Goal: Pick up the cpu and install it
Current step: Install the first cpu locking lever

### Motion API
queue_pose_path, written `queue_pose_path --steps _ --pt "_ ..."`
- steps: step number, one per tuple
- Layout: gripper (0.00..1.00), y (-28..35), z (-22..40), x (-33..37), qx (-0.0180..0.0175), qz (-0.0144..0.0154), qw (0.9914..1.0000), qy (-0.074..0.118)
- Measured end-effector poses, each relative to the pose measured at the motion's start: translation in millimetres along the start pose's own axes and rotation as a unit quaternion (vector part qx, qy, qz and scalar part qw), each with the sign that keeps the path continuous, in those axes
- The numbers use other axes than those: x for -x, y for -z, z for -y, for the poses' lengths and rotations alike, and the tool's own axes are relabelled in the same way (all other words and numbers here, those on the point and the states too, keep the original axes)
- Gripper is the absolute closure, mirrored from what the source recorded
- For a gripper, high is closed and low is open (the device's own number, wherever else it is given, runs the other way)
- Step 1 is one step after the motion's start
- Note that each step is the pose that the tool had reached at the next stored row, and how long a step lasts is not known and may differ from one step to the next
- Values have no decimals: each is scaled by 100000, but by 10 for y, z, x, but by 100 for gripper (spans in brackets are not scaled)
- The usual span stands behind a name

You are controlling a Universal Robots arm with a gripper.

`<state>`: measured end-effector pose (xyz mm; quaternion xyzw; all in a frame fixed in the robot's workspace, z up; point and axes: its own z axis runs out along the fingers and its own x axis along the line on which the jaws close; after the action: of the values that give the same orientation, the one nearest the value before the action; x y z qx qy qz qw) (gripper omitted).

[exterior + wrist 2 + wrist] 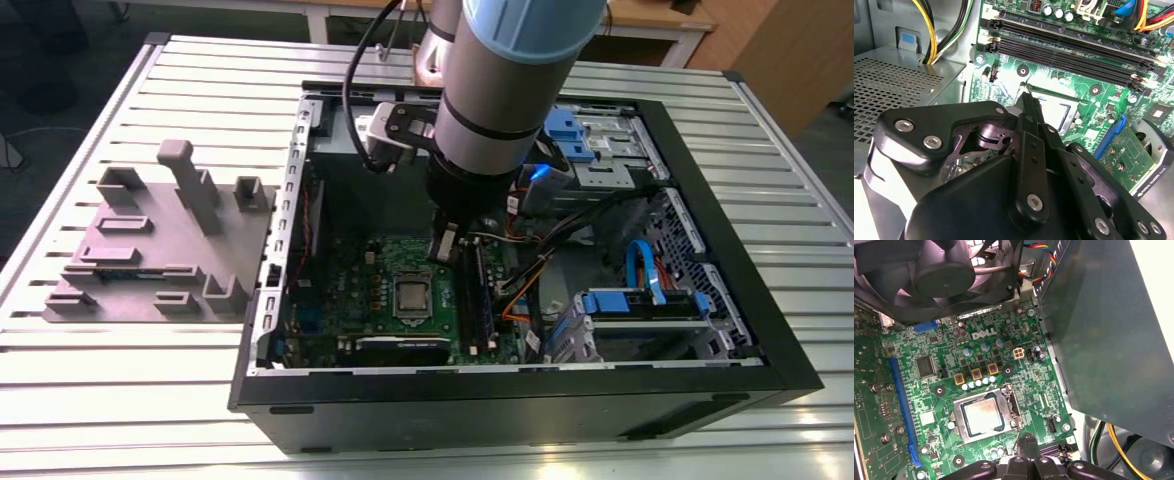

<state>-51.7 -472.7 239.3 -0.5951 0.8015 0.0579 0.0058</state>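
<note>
The tool (1026,97), black with linked fingers drawn together to a narrow tip that holds nothing, hangs just above the green motherboard (1029,375) beside the socket; its tip (1026,442) also shows in the first wrist view. The cpu (983,415), a small flat square with a silvery-grey metal top, lies seated in the socket frame (960,412) on the board, the metal bracket around it; in the exterior view the cpu (412,294) sits mid-board inside the open computer case (747,300). Printed marks on the chip are too fine to read. Beyond it are yellow-topped components (975,373), a black fan (939,275) and the slatted worktop (200,60), with a grey fixture (160,250) near its edge.
</note>
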Motion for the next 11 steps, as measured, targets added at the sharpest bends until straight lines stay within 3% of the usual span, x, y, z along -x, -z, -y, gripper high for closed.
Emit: queue_pose_path --steps 9,11 --pt "89 0 0 0 -1 0 100000 28" --pt "89 0 0 0 63 -59 99997 782"
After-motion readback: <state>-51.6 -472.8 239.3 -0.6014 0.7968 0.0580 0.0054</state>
